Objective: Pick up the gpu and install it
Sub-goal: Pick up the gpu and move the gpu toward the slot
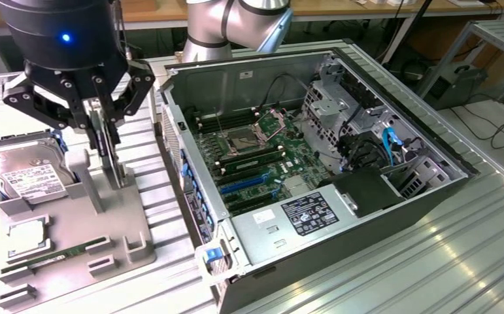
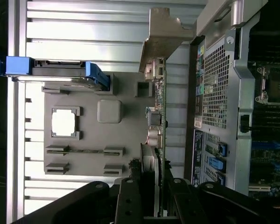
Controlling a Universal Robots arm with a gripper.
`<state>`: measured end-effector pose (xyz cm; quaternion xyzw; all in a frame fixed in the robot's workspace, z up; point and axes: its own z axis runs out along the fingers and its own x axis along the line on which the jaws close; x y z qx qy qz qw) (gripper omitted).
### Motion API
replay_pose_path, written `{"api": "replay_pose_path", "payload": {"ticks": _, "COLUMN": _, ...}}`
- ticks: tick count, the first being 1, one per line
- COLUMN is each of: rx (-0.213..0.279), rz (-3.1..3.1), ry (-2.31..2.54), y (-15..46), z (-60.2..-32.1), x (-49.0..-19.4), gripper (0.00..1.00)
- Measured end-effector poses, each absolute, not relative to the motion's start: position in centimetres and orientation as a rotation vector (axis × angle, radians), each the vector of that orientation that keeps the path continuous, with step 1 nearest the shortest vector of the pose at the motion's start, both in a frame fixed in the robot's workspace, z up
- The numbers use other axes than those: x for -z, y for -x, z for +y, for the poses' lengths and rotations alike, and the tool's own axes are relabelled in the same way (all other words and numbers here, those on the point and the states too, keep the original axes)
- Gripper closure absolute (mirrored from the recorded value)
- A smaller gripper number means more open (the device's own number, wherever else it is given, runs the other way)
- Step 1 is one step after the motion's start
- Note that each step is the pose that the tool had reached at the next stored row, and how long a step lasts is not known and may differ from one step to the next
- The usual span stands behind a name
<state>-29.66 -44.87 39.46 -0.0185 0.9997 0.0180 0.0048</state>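
Desk: one ribbed metal desk (image 1: 444,261)
Case: one open black computer tower (image 1: 234,85)
Tray: one grey plastic parts tray (image 1: 121,229), beside tower
Drive: one silver boxy hard drive (image 1: 25,173)
Card: one thin green gpu (image 1: 108,154), upright over tray
Jaws: clenched on gpu

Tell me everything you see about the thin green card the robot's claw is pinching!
The gpu, a thin flat green circuit card, stands upright, seen edge-on. A bent silver metal bracket caps one end, and small silver parts dot its face. The black gripper pinches it, over the grey holder tray beside the open computer case. Whether its lower edge sits in the tray's slot, I cannot tell.
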Motion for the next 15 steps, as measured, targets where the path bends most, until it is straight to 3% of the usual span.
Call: {"api": "replay_pose_path", "payload": {"ticks": 15, "rx": -0.059, "rz": 3.132, "ry": 0.1, "y": 29.7, "z": -44.9, "x": -41.5, "gripper": 0.73}}
